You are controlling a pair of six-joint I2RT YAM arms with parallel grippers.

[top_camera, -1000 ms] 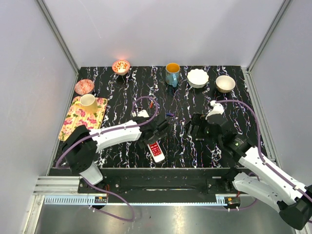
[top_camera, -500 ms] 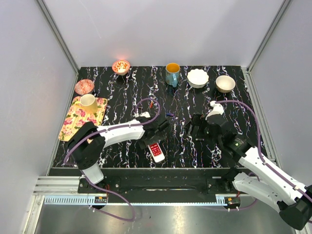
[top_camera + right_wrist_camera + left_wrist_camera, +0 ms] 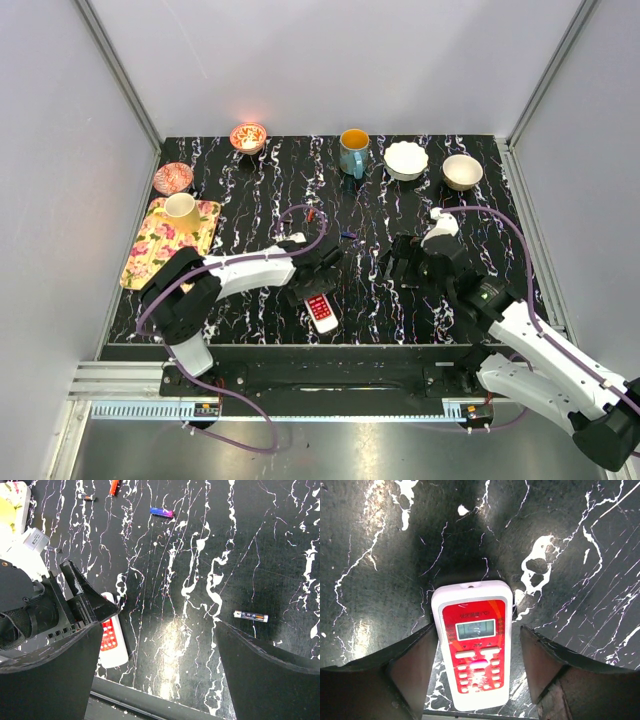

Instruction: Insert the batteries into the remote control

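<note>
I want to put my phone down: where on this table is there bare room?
Bare marble lies between the floral tray and the purple cable, and between the lit bowl and the blue mug. Crowded: front centre, where the left pincer straddles the remote control, the right pincer beside it.

Black, white-veined table top [image 3: 250, 195], enclosed left, far and right by plain pale grey walls [image 3: 330, 60]. Aluminium profiles [image 3: 118, 70] at both far corners. Metal rail [image 3: 110, 378] along near edge. Soft glare on surface.
</note>
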